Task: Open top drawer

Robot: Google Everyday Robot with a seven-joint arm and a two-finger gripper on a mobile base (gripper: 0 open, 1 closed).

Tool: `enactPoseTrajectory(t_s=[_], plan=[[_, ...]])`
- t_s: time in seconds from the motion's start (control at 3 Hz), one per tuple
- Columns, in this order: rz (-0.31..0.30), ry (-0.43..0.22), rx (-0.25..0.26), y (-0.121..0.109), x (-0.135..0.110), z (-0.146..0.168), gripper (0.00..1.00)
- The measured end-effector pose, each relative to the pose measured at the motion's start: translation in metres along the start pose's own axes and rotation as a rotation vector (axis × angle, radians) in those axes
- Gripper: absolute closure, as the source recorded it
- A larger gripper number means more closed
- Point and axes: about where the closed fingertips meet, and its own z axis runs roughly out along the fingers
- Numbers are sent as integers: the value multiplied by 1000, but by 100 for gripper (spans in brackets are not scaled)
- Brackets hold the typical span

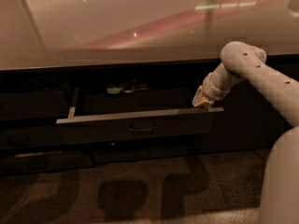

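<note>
Your top drawer [107, 129] stands partly out from under the counter [117, 31], its front forward of the cabinet face and its small pull [142, 129] at the middle. The gripper [203, 101] sits just below the counter's edge, at the right end of the drawer front's top rim. You cannot tell whether it is open or closed.

There is one view only. It looks down from above and in front of the worktop [140, 31], facing its front edge nearly square-on from fairly near. The glossy worktop fills the upper third, the top drawer [103, 127] crosses the middle, and the floor [140, 195] takes the bottom. The arm [266, 73] shows along the right edge, close to the lens and partly cut off. Its gripper [203, 101] sits at the right end of the drawer front's upper edge.
</note>
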Motion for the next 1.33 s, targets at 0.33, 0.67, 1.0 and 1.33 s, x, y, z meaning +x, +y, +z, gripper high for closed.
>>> enactPoseTrajectory(t_s=[0.33, 0.67, 1.0, 1.33], plan=[[23, -26, 8, 17, 7, 1, 34], [42, 7, 39, 32, 13, -3, 11], [48, 53, 49, 46, 17, -2, 0], [54, 119, 65, 61, 24, -5, 0]])
